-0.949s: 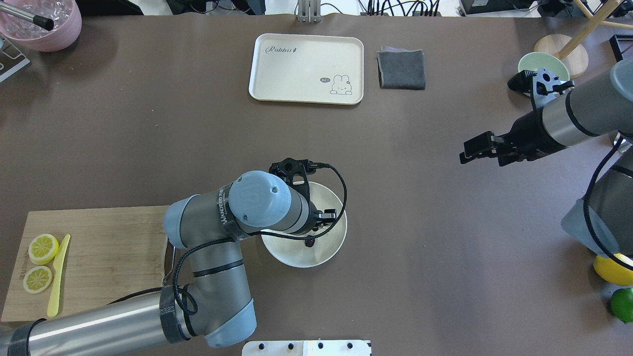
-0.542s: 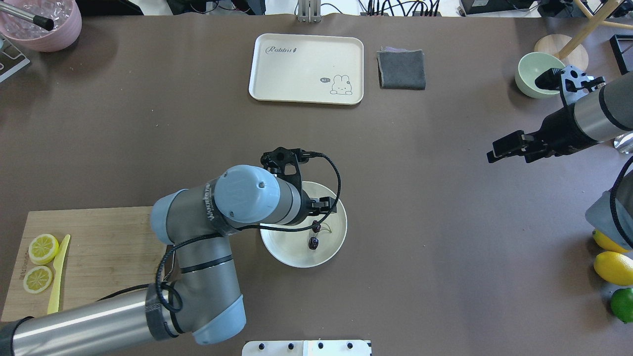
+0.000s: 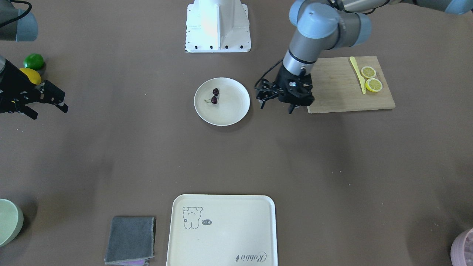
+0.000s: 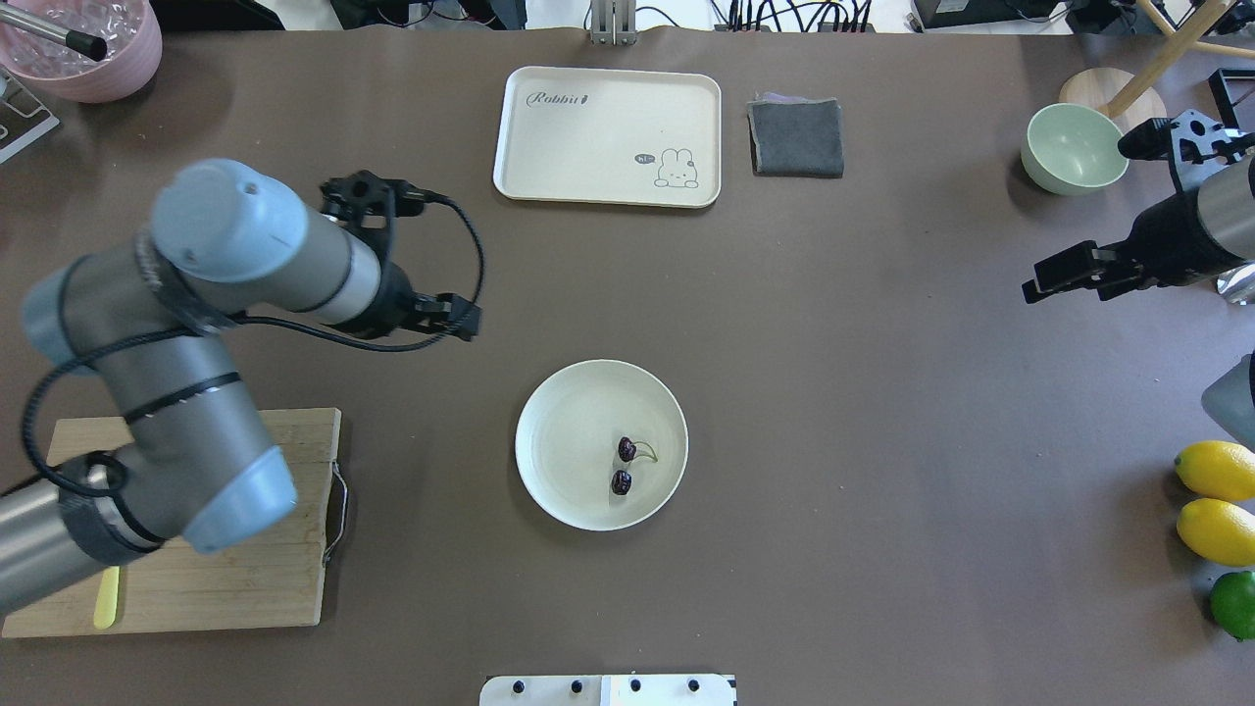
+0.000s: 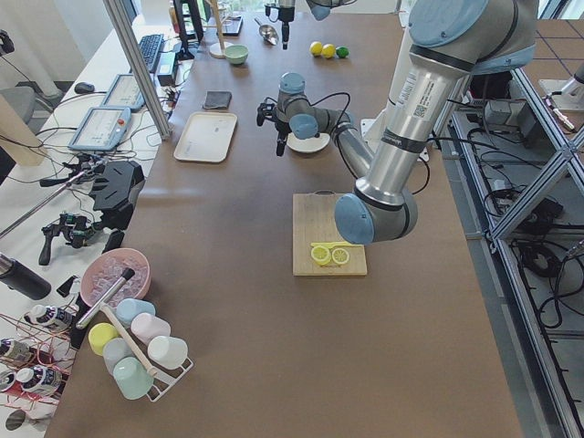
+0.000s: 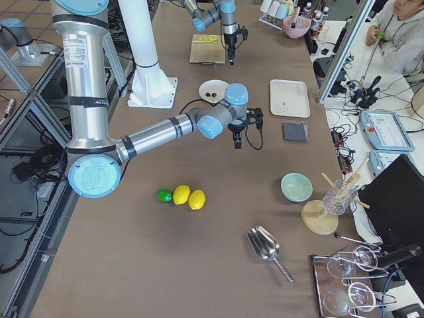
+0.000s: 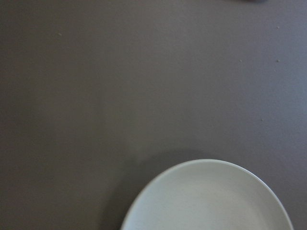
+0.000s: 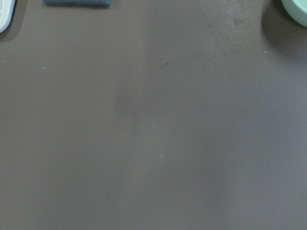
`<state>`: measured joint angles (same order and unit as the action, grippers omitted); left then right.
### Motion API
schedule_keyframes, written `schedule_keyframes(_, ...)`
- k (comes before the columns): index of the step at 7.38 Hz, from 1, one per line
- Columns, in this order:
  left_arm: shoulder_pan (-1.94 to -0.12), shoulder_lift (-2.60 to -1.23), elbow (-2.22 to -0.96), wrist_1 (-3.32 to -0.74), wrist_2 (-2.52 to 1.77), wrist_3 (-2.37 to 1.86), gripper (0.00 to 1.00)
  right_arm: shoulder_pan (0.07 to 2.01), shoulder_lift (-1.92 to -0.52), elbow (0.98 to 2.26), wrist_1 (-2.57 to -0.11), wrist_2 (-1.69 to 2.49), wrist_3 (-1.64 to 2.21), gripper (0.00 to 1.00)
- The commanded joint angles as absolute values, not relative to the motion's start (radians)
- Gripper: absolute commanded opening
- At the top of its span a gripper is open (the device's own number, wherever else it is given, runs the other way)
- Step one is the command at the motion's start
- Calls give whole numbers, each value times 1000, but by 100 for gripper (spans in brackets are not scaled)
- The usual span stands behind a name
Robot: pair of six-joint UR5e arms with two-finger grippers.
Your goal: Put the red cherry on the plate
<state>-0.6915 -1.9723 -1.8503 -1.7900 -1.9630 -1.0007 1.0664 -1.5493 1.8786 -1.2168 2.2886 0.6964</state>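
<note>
Since half a second ago my left arm has swung away from the plate (image 4: 569, 441), so the left gripper (image 4: 461, 320) now hangs above bare table, off toward the table's left edge. The right arm has also pulled back further toward the right edge. The red cherry (image 4: 627, 450) lies loose on the plate with nothing touching it. The two dark fruits sit side by side with their green stem curling off, a little to the right of the plate's middle and toward the robot's edge. The plate sits about mid-width on the table, nearer the robot's edge than the far one. My left wrist camera catches only the plate's rim at the bottom of its view. The left gripper's fingers stand wide open. The right gripper (image 4: 1041, 279) is spread and empty, hovering near the right edge just short of the pale green bowl (image 4: 1074, 147). A cream tray (image 4: 608, 137) and a grey cloth (image 4: 796, 137) lie along the far edge. The wooden cutting board (image 4: 245, 529) is at the near left corner.
</note>
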Motion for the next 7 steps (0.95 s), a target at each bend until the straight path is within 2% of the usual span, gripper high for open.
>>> schedule_keyframes(1, -898, -1754, -1942, -1787, -2115, -693, 98, 1136, -1577, 1823, -1218, 2289, 542, 100)
schedule_keyframes(4, -1191, -1519, -1943, -1790, -2313, -269, 98, 1242, -1592, 1727, -1216, 2301, 366, 100)
schedule_keyframes(6, -1273, -1407, -1924, -1787, -2315, -204, 98, 1278, -1621, 1721, -1216, 2301, 316, 100)
schedule_keyframes(7, -1304, -1391, -1875, -1787, -2312, -57, 98, 1298, -1637, 1724, -1216, 2310, 316, 100)
